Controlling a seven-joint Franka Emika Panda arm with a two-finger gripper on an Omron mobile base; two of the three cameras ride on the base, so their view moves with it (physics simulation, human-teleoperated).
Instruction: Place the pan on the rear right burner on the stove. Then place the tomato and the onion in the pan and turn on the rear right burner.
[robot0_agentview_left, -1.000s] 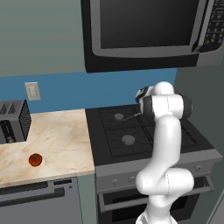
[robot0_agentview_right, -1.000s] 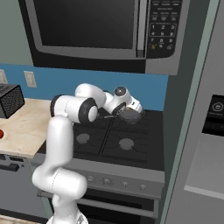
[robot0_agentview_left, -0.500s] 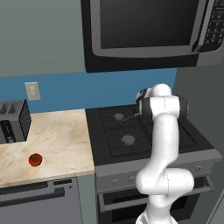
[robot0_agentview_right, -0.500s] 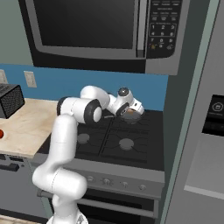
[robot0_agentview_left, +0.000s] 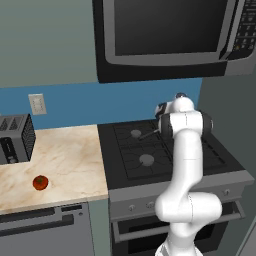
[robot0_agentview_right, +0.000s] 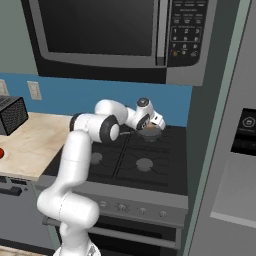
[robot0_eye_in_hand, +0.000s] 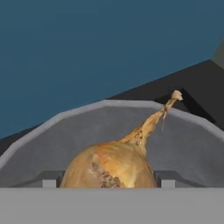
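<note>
The dark grey pan (robot0_agentview_right: 150, 134) sits at the back right of the black stove (robot0_agentview_right: 165, 159), covering the rear right burner; its black handle (robot0_agentview_left: 148, 135) points left. In the hand view the pan's grey inside (robot0_eye_in_hand: 87, 127) lies just beneath the tan onion (robot0_eye_in_hand: 114, 165). My gripper (robot0_agentview_right: 149, 128) hangs low over the pan, shut on the onion, with a dark fingertip (robot0_eye_in_hand: 49, 180) pressed to each side. The red tomato (robot0_agentview_left: 40, 182) lies on the marble counter left of the stove, far from the gripper.
A microwave (robot0_agentview_left: 170, 35) hangs above the stove. A toaster (robot0_agentview_left: 14, 139) stands at the counter's back left. A blue wall (robot0_eye_in_hand: 87, 48) runs close behind the pan. A tall grey fridge (robot0_agentview_right: 227, 150) borders the stove on the right. Knobs (robot0_agentview_right: 132, 210) line the stove's front panel.
The hand has moved slightly right with the onion, closer over the pan. The tomato and pan have stayed where they were.
</note>
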